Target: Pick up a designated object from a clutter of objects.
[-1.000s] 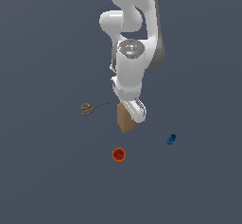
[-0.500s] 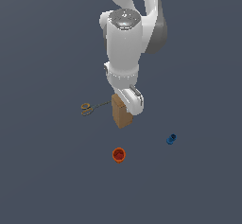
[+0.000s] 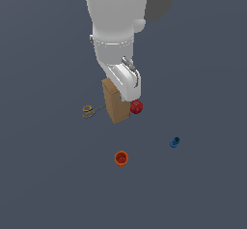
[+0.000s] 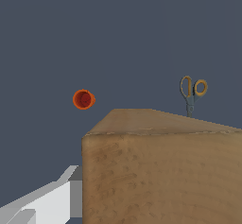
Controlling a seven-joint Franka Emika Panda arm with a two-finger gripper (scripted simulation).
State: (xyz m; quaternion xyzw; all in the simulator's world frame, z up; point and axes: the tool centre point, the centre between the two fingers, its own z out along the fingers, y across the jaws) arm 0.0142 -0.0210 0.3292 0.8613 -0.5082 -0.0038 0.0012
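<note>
Cardboard-like tan box (image 3: 116,102) is held by the gripper in the middle of the exterior view, lifted off the dark grey floor (image 3: 202,184), and it is the largest thing of the clutter. The gripper (image 3: 129,89) is at the box's upper part, at about 1 o'clock from the box centre, and the white hand covers the top right corner of the box. In the wrist view the box (image 4: 160,171) fills the near part of the picture and one white finger (image 4: 47,202) lies just beside its side face. The second finger is not visible, but the jaws hold the box, as it is off the floor.

The long axis of the box is close to vertical, but the top leans a little toward 11 o'clock in the exterior view.

Small red ball (image 3: 136,107) is just beside the box at 3 o'clock. The scissors (image 3: 90,110) lie near the box at 9 o'clock. The orange cup (image 3: 121,158) is at 6 o'clock, well apart, and the small blue piece (image 3: 174,142) is at 4 o'clock, also well apart.
</note>
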